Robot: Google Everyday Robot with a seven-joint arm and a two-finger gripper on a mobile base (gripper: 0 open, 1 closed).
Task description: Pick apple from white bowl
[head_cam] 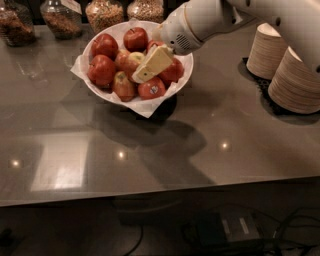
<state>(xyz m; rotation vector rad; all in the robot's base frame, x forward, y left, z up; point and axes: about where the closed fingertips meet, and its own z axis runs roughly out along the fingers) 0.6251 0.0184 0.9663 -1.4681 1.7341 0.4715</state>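
The white bowl (184, 70), lined with crinkled white paper, stands on the grey counter at the back left and holds several red apples (101, 68). A yellow-green apple (131, 59) lies in the middle of the pile. My gripper (150, 66), with cream-coloured fingers, reaches in from the upper right and hangs over the middle of the bowl, its tip right above the yellow-green apple. The white arm (210, 20) covers the bowl's back right rim and the apples there.
Stacks of beige paper bowls (295, 80) stand on a dark mat at the right. Several glass jars (102, 12) of dry food line the back edge. The counter's front edge (160, 192) runs across the lower part, with cables on the floor below.
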